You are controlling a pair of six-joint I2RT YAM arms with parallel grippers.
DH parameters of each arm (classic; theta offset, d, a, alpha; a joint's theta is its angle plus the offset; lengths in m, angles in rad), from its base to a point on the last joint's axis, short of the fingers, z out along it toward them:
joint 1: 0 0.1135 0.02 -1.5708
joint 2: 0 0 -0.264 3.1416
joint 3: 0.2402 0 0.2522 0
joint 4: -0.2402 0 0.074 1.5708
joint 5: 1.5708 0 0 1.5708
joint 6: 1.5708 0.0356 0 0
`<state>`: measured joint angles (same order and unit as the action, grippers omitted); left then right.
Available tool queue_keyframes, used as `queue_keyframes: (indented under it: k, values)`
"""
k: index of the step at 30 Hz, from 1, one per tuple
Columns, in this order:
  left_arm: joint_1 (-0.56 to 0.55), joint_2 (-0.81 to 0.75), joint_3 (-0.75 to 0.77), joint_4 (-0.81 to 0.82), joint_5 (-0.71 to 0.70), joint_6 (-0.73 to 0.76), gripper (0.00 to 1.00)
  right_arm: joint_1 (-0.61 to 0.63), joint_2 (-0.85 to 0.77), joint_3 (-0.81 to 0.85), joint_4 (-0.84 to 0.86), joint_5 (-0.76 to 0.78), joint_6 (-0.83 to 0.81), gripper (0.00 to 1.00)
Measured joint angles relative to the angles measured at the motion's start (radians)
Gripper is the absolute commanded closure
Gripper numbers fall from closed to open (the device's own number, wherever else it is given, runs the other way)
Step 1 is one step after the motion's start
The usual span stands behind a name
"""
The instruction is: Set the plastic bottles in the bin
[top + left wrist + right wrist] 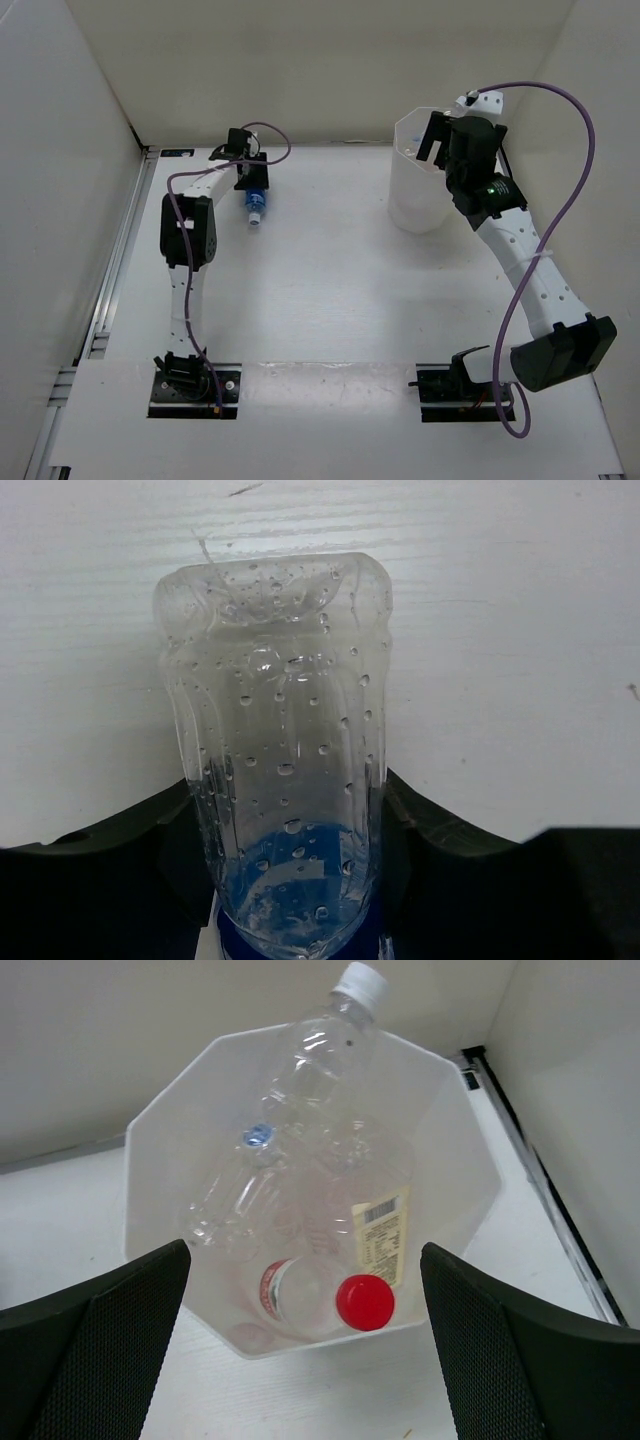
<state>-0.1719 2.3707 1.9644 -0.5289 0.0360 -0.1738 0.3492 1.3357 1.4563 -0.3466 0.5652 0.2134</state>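
Note:
A clear bottle with a blue label lies at the far left of the table, white cap toward me. My left gripper is closed on it. In the left wrist view its black fingers press both sides of the wet bottle, near the label. My right gripper hovers over the white faceted bin, open and empty. In the right wrist view the bin holds several bottles: one with a red cap, one with a white cap, one with a blue cap.
White walls close off the back and both sides. A metal rail runs along the left edge. The arm bases sit at the near edge. A purple cable loops beside the right arm.

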Motion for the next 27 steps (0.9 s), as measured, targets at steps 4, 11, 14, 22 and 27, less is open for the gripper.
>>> queue_keyframes:
  k: [4, 11, 14, 22, 27]
  values:
    - [-0.001, -0.056, 0.014, -0.021, 0.048, 0.076, 0.90, 0.000, 0.000, 0.000, 0.000, -0.132, 0.001, 0.01]
    - [-0.068, -0.276, 0.060, -0.014, 0.229, 0.222, 0.90, -0.037, 0.036, 0.042, 0.030, -0.481, 0.092, 0.01]
    - [-0.099, -0.391, 0.061, -0.002, 0.386, 0.286, 0.90, -0.042, 0.063, 0.076, 0.088, -0.617, 0.130, 0.01]
    - [-0.120, -0.594, 0.042, 0.021, 0.904, 0.417, 0.90, -0.048, 0.092, 0.122, 0.368, -0.922, 0.266, 0.01]
    - [-0.124, -0.548, 0.114, 0.018, 1.086, 0.390, 0.90, -0.035, 0.099, 0.080, 0.587, -1.057, 0.388, 0.01]
